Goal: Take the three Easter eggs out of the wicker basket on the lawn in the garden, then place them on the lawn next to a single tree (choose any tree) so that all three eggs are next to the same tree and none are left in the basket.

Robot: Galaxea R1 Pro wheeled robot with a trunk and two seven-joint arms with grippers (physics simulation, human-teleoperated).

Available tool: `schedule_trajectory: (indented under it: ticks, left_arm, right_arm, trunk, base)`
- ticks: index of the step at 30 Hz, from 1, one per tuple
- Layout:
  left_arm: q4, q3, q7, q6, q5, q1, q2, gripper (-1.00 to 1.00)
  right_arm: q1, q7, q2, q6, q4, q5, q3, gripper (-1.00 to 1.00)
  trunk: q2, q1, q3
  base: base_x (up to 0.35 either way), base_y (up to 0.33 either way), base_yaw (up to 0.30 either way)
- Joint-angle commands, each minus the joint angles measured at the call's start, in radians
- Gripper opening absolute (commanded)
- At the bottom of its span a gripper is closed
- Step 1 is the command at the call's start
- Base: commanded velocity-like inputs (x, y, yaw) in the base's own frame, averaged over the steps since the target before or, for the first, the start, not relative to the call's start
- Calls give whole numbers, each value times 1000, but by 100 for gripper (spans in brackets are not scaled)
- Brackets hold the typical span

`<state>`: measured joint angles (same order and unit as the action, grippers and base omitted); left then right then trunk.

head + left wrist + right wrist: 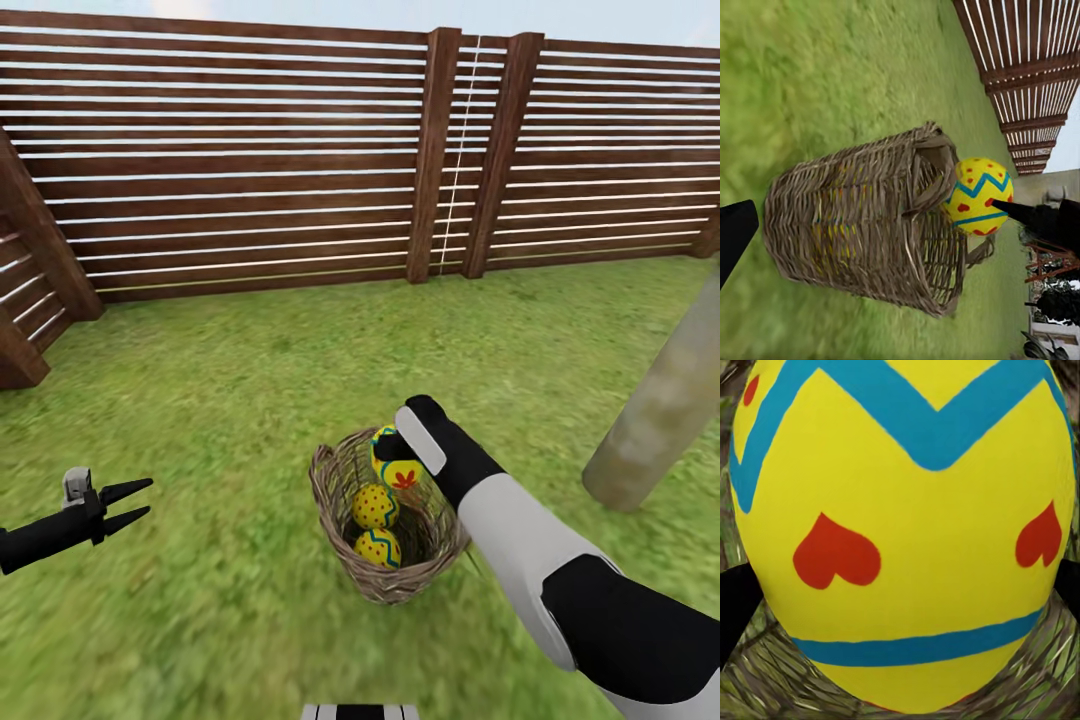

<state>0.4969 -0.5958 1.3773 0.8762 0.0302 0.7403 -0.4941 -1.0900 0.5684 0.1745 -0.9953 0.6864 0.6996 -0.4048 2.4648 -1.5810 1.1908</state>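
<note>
yellow egg (394,470) clamped in right tool (392,442) | above wicker basket (340,470) | left tool (135,505) parted

Right arm reaches forward and down from the lower right of the head view, white forearm and black wrist leading to the right gripper (388,447), whose dark fingers (735,604) flank a held egg (396,466) on both sides. Left arm extends low, left gripper (132,503) free, fingers slightly parted.

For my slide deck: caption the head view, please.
Right gripper lifts one Easter egg above the wicker basket; two remain inside.
</note>
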Motion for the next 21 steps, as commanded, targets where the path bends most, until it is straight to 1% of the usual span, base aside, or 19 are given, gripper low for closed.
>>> schedule_trajectory:
  ticks: [1, 4, 6, 7, 8, 9, 10, 12, 16, 18, 21]
  left_arm:
    - [0, -3, 5, 10, 4, 1, 0, 100]
    - [0, -2, 5, 10, 4, 1, 0, 100]
    - [0, -2, 5, 10, 4, 1, -1, 100]
    - [0, -2, 5, 10, 4, 1, -1, 100]
    - [0, -3, 5, 10, 4, 1, -1, 100]
    - [0, -3, 5, 10, 4, 1, -1, 100]
    - [0, -3, 5, 10, 4, 1, -1, 100]
    - [0, -3, 5, 10, 4, 1, -1, 100]
    - [0, -2, 5, 9, 4, 1, -2, 100]
    - [0, -2, 6, 9, 4, 1, -3, 100]
    - [0, -2, 6, 9, 4, 1, -3, 100]
  right_arm:
    - [-1, 10, 0, -14, 18, 10, 0, -100]
    - [-15, 11, 0, -38, 50, 12, 11, -100]
    - [-21, 11, 0, -46, 59, 16, 42, -100]
    - [-25, 12, 0, -50, 64, 27, 54, -100]
    - [-27, 12, 0, -51, 71, 40, 60, -100]
    - [-28, 13, 0, -52, 109, 79, 70, -100]
    - [-28, 14, 0, -52, 145, 106, 76, -100]
    - [-28, 15, 0, -52, 193, 131, 79, -100]
    - [-29, 15, 0, -52, 225, 142, 82, -100]
    - [-29, 15, 0, -52, 250, 144, 92, -100]
    - [-28, 15, 0, -52, 260, 144, 100, -100]
  trunk:
    - [-7, 4, -2]
    - [-28, 16, -12]
    - [-42, 23, -18]
    - [-49, 27, -21]
    - [-56, 31, -24]
    - [-63, 35, -27]
    - [-70, 39, -31]
    - [-84, 46, -37]
    - [-112, 62, -49]
    - [-126, 69, -56]
    - [-147, 81, -65]
  base:
    - [0, 0, 0]
    - [0, 0, 0]
    - [0, 0, 0]
    - [0, 0, 0]
    - [0, 0, 0]
    - [0, 0, 0]
    - [0, 0, 0]
    - [0, 0, 0]
    - [0, 0, 0]
    - [0, 0, 0]
    - [0, 0, 0]
